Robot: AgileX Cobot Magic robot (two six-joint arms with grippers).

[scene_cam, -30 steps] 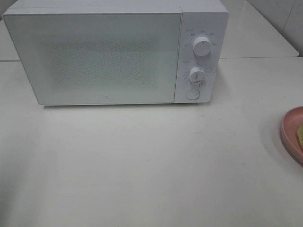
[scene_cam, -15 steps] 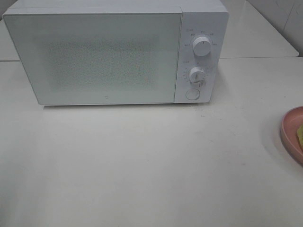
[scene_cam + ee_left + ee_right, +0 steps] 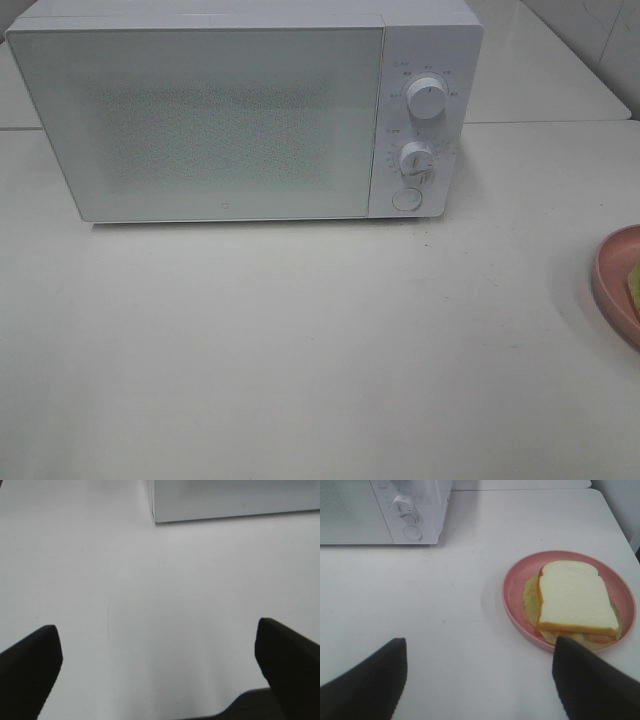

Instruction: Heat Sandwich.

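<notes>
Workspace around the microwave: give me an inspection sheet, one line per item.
Surface: white table, bare between the things.
Job's things: sandwich lies on the pink plate, to the right of the microwave; microwave door shut.
Clutter: nothing seen.
Grippers: left gripper open over bare table; right gripper open, short of the plate, holding nothing.
Cables: nothing seen.
Surroundings: a second white tabletop behind; tiled wall at far right.

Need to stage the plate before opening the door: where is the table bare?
Bare table runs from the microwave front to the near edge, and right as far as the plate, which holds the sandwich. Both open grippers, left and right, hover over bare table. Nowhere looks crowded.
</notes>
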